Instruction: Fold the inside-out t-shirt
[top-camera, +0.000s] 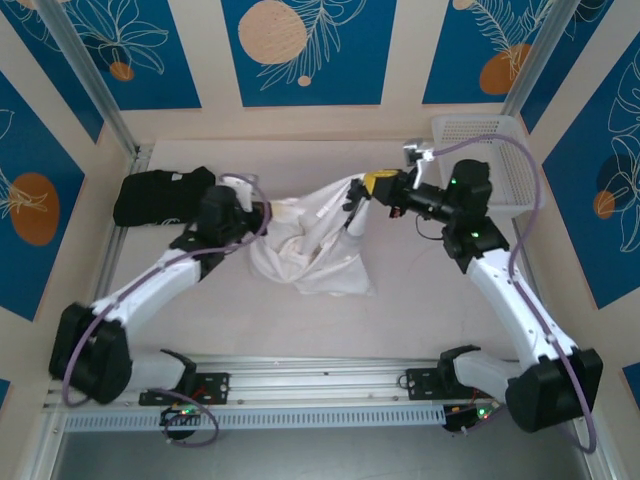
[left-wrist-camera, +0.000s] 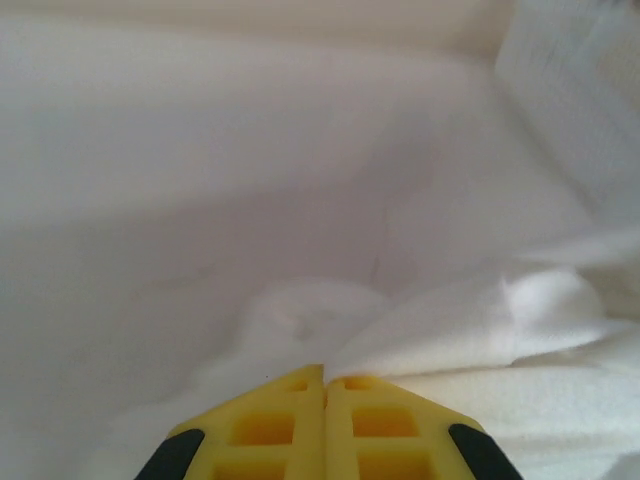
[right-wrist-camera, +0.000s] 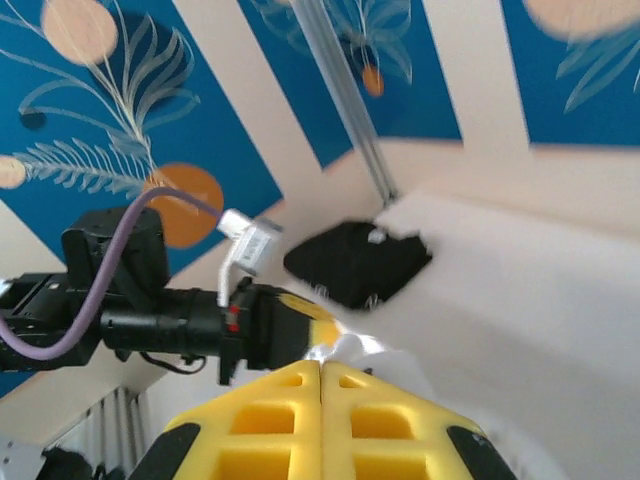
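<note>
Toward the back of the table (top-camera: 250, 310), between the two arms: white t-shirt (top-camera: 318, 250), crumpled and wrinkly, no print visible. Top edge drawn into a band stretched from left gripper (top-camera: 268, 212) to right gripper (top-camera: 365, 190). Remainder sagging below in a loose heap on the table.

Left gripper closed on the t-shirt. Yellow fingers (left-wrist-camera: 270, 425) pressed flat together, with a small ridge of white cloth pinched at the tips. More soft folds of the t-shirt (left-wrist-camera: 480, 330) bunched just to the right of them in the left wrist view. Comes in from the left side of the heap.

Right gripper likewise closed on the t-shirt. Yellow fingers (right-wrist-camera: 390, 420) meeting with no gap, with a puff of white cloth (right-wrist-camera: 385, 352) just beyond the tips in the right wrist view. Comes in from the right, facing the left arm (right-wrist-camera: 150, 320) across the cloth.

Beyond the left arm, at the back left corner: black folded garment (top-camera: 160, 195), lying flat on the table, apart from the t-shirt. At the back right corner: white slatted basket (top-camera: 490, 150), partly hidden by the right arm (top-camera: 470, 215). Along the near edge: metal rail (top-camera: 320, 375) carrying both arm bases.
</note>
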